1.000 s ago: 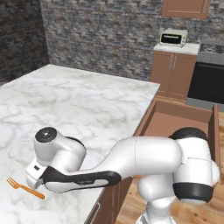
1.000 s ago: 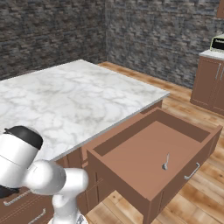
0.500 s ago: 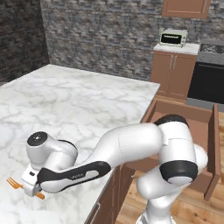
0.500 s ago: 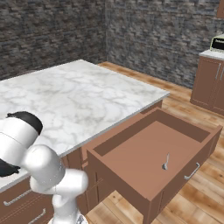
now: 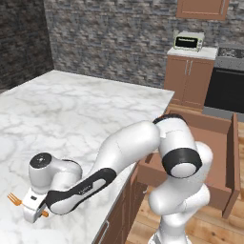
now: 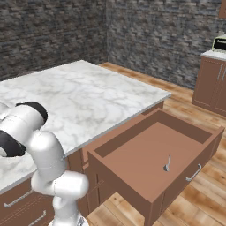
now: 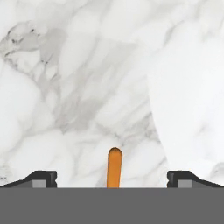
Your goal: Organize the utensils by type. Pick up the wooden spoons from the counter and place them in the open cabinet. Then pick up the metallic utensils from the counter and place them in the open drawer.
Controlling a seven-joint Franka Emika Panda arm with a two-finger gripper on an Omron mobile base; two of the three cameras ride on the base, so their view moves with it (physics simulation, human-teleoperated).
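Observation:
The slim orange-brown fork (image 5: 14,198) lies on the white marble counter (image 5: 95,109) near its front left corner. My gripper (image 5: 31,211) sits low over the fork's middle, so just the tines and the handle end stick out from under the hand. In the hand view the gripper (image 7: 113,179) is open, its fingertips (image 7: 42,178) wide apart on either side of the fork's handle end (image 7: 114,168), apart from it. The open drawer (image 6: 124,145) is pulled out from the counter (image 6: 88,97), and a small silvery spoon (image 6: 167,164) lies in it. The wooden spoons and the open cabinet are out of view.
My white arm (image 5: 128,147) stretches across the counter's front edge to the left. A toaster oven (image 5: 188,41) stands on a brown base cupboard (image 5: 190,81) at the back, beside a dark oven (image 5: 228,88). A brown wall cabinet (image 5: 202,7) hangs above. The drawer's front panel (image 5: 233,143) juts out at the right.
The arm has swung further left and forward, and the hand has come down over the fork, covering its middle. The jaws have stayed open. The fork and drawer have not moved.

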